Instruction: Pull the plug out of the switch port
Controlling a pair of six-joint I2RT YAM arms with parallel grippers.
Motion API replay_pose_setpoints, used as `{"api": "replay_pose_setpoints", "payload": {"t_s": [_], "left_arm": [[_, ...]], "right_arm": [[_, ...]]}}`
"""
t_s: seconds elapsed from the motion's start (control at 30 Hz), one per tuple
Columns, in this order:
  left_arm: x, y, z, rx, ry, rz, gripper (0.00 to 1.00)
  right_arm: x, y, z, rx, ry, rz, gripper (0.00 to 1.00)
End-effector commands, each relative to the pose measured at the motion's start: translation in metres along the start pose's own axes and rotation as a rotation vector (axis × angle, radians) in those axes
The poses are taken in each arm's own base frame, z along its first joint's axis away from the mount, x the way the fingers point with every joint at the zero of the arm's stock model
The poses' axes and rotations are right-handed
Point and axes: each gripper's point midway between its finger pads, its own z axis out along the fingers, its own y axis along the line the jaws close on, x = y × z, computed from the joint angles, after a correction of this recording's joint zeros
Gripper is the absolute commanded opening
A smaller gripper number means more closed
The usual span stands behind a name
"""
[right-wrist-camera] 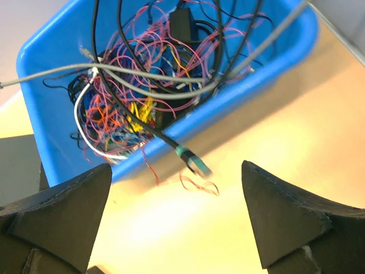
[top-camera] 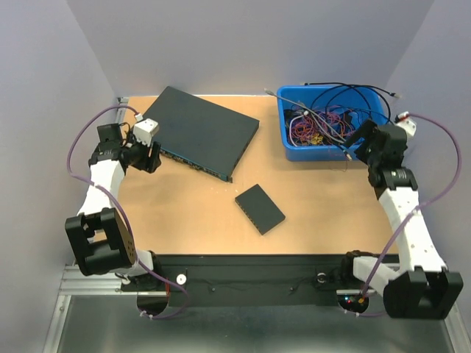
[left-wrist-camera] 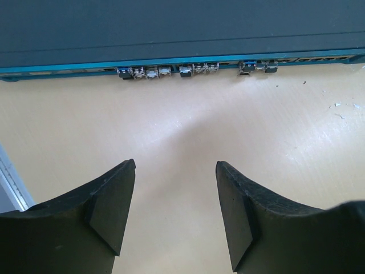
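Observation:
The black switch lies at the back left of the table. In the left wrist view its teal-edged front face runs across the top, with several small blue and silver inserts in its ports. No cable leads out of them. My left gripper is open over bare table a short way in front of that face, near the switch's left end. My right gripper is wide open by the blue bin. A black cable ending in a teal plug hangs over the bin's front wall, between the fingers but untouched.
The blue bin at the back right is full of tangled cables and thin coloured wires, some spilling over its rim. A small black box lies mid-table. A loop of red wire rests on the table by the bin.

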Motion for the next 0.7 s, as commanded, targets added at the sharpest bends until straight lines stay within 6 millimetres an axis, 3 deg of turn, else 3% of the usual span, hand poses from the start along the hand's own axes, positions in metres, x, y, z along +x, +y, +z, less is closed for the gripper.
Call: {"api": "replay_pose_setpoints", "payload": {"t_s": [0.0, 0.13, 0.3, 0.37, 0.4, 0.5, 0.67], "left_arm": [[-0.016, -0.004, -0.008, -0.013, -0.075, -0.004, 0.7], [-0.022, -0.007, -0.015, -0.032, -0.122, 0.006, 0.7], [-0.021, -0.009, -0.016, -0.052, -0.15, 0.003, 0.7], [-0.015, -0.016, -0.015, -0.025, -0.151, 0.016, 0.7], [-0.012, -0.02, -0.015, -0.014, -0.151, 0.02, 0.7], [0.007, -0.038, -0.011, 0.045, -0.145, 0.028, 0.7], [0.016, -0.051, -0.017, 0.046, -0.171, 0.078, 0.7]], "right_arm": [[-0.017, -0.004, -0.021, -0.036, -0.144, 0.079, 1.0], [0.0, -0.013, -0.046, -0.097, -0.164, 0.08, 1.0], [0.028, -0.017, -0.061, -0.175, -0.146, 0.08, 1.0], [0.032, -0.018, -0.07, -0.203, -0.163, 0.081, 1.0], [0.045, -0.024, -0.067, -0.193, -0.146, 0.084, 1.0], [0.059, -0.033, -0.071, -0.202, -0.153, 0.093, 1.0], [0.062, -0.04, -0.08, -0.215, -0.198, 0.114, 1.0]]}}
